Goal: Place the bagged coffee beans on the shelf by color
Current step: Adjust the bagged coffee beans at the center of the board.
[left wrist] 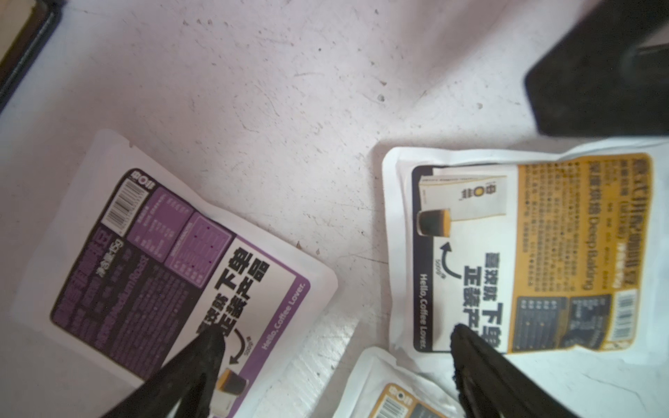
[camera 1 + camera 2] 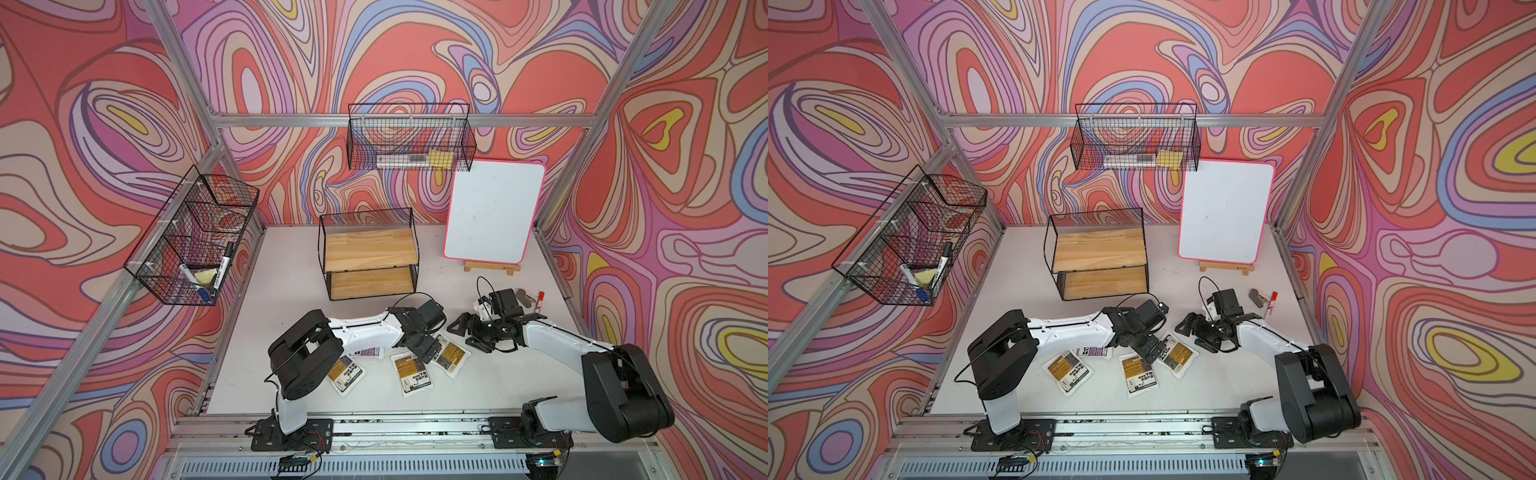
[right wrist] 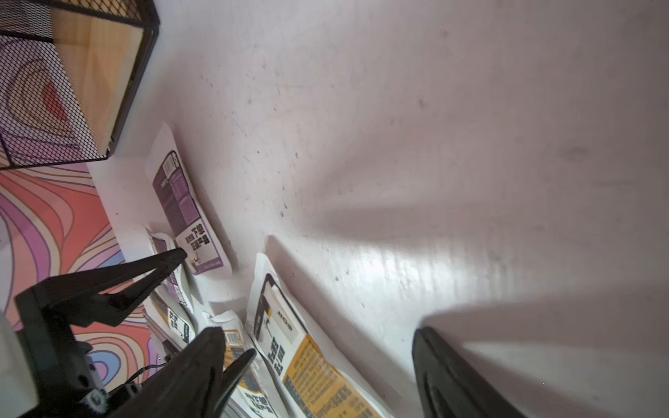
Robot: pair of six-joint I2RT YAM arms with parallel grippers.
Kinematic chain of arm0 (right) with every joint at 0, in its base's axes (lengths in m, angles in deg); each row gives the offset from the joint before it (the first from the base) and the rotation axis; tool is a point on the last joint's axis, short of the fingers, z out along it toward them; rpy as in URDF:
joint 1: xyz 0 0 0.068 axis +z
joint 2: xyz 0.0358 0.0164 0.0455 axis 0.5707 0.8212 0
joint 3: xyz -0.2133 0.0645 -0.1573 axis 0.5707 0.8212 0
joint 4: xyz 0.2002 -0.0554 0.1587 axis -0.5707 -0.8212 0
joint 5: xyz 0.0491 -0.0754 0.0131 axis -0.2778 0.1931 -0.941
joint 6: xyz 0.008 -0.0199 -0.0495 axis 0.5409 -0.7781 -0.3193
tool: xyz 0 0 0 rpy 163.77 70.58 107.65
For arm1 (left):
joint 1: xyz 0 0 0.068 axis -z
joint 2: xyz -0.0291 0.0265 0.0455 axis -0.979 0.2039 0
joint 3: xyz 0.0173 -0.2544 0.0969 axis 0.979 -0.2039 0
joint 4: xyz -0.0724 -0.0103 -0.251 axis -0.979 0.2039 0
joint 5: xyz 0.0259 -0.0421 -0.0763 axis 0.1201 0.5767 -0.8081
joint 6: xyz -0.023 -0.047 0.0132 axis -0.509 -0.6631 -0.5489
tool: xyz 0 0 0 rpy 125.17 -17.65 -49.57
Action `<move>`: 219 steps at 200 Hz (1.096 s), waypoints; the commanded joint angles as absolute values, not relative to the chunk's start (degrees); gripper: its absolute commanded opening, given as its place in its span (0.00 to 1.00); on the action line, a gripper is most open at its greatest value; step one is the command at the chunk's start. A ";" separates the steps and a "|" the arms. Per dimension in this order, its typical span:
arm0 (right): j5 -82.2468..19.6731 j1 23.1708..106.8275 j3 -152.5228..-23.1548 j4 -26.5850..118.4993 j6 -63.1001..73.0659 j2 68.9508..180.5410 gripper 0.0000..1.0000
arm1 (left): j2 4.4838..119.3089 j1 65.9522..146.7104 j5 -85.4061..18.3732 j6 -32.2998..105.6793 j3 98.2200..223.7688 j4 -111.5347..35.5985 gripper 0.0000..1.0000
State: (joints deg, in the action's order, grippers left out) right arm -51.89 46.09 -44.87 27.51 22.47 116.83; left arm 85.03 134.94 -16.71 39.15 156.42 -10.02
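Nothing is sorted yet. The shelf [image 2: 370, 249] stands toward the back edge of the counter [image 2: 478, 386], a little left of its middle. Both of its wooden boards are bare in both top views. All the bagged coffee beans [image 2: 412, 374] lie flat on the counter in a loose cluster nearer the front edge, in front of the shelf.

In a top view three orange ones are plain to see: the left orange pouch [image 2: 346, 374], the middle orange pouch [image 2: 412, 374] and the right orange pouch [image 2: 451, 356]. One purple pouch [image 2: 368, 352] shows from under the left arm [image 2: 361, 330]. The right wrist view adds the second purple pouch [image 3: 184, 213], the one lying nearest the shelf, so all five can be counted on the counter.

The left jaws are spread wide and empty, low over the cluster. In the left wrist view one fingertip [image 1: 210, 343] sits over the second purple pouch [image 1: 173, 275] and the other over the right orange pouch [image 1: 525, 253], with bare counter between. Whether either tip touches a pouch I cannot tell. The right jaws are parted too and hold nothing. They hang above bare counter just beside the right orange pouch, on its side toward the right edge.

By my reading the first pick is only being lined up, and since the left jaws straddle one pouch of each colour, the target is unclear. All five placements remain, with a board to be settled for each colour.
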 commanded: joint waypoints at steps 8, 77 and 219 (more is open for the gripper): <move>-58.27 45.96 -41.78 28.45 20.99 119.75 0.79 | 85.27 135.42 -14.77 39.96 157.85 -9.32 0.99; -65.39 45.96 -34.81 27.63 25.30 111.61 0.78 | 83.42 135.36 -13.73 40.73 157.50 -8.56 0.99; -64.54 45.97 -32.83 27.14 25.04 111.97 0.67 | 89.01 135.36 -14.08 40.18 159.35 -9.40 0.99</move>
